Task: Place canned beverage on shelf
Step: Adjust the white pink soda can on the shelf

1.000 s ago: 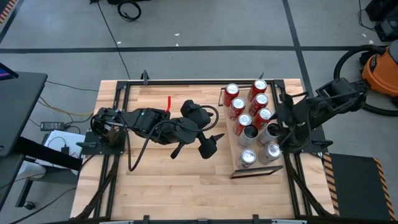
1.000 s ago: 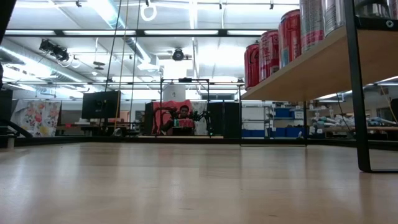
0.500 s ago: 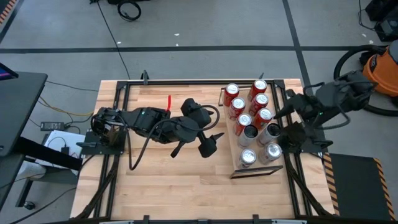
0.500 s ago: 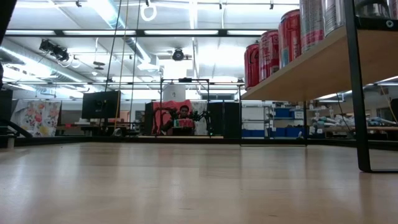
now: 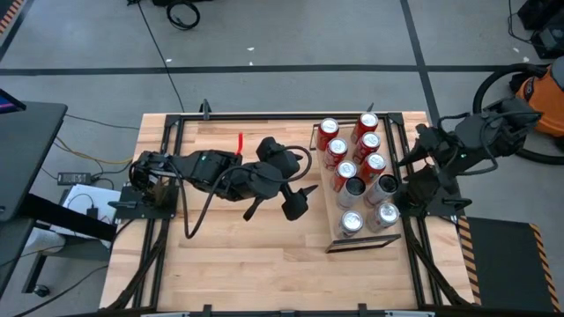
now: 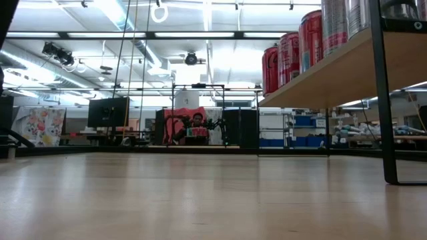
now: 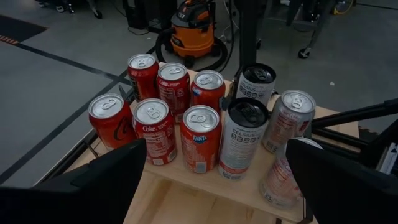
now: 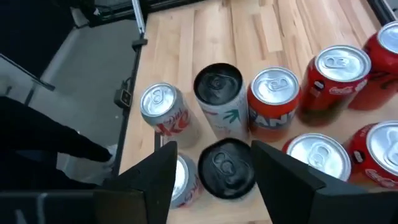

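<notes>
My right gripper (image 8: 214, 177) hangs empty with fingers drawn in above the black-topped cans (image 8: 229, 167) at the shelf's (image 5: 337, 239) right edge. My left gripper (image 5: 295, 201) waits open mid-table, left of the ten shelved cans.

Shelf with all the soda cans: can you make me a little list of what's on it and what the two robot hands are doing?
shelf: holds ten upright cans
red cans: six
black-topped cans: two
silver cans: two
left gripper: open, empty, over the table beside the shelf
right gripper: half open, above a black-topped can at the shelf's edge
</notes>
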Available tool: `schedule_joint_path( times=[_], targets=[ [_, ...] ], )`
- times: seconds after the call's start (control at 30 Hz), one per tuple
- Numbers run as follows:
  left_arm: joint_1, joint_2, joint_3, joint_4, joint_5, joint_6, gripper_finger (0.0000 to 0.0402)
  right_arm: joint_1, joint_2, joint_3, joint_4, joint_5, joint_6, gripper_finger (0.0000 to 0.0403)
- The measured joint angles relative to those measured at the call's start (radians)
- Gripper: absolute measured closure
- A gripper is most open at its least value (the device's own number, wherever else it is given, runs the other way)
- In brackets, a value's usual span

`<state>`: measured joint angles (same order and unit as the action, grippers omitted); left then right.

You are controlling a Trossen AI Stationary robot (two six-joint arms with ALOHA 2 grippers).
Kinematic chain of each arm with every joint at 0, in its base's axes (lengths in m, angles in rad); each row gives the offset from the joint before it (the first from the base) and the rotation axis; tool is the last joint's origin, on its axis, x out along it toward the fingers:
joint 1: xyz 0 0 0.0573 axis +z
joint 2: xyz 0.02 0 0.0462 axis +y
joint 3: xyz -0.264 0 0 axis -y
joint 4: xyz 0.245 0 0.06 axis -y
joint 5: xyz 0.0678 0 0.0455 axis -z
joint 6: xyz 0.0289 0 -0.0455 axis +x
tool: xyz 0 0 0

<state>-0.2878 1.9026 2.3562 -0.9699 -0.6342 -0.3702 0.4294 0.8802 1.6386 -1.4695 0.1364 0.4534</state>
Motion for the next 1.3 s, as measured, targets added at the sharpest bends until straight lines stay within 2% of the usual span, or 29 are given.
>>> schedule_joint_path(
  times=[0.17,0.4,0.6,0.93,1.1,1.3],
  targets=[
    [0.001,0.000,0.000,0.000,0.000,0.000,0.0004,0.000,0.012,-0.004,-0.109,0.000,-0.007,0.0199],
    [0.004,0.000,0.000,0.000,0.000,0.000,0.0004,0.000,0.031,-0.065,-0.104,0.002,-0.074,0.0201],
    [0.004,0.000,0.000,0.000,0.000,0.000,0.0004,0.000,0.020,-0.081,-0.102,0.084,-0.080,0.0201],
    [0.010,0.000,0.000,0.000,0.000,0.015,0.0004,0.000,0.036,-0.081,-0.088,0.072,-0.053,0.0198],
    [0.017,0.000,0.000,0.001,0.000,0.016,0.0004,0.000,0.046,-0.081,-0.063,0.055,-0.051,0.0176],
    [0.017,0.000,0.000,0.001,0.000,0.019,0.0004,0.000,0.065,-0.081,-0.066,0.067,-0.043,0.0113]
  ],
)
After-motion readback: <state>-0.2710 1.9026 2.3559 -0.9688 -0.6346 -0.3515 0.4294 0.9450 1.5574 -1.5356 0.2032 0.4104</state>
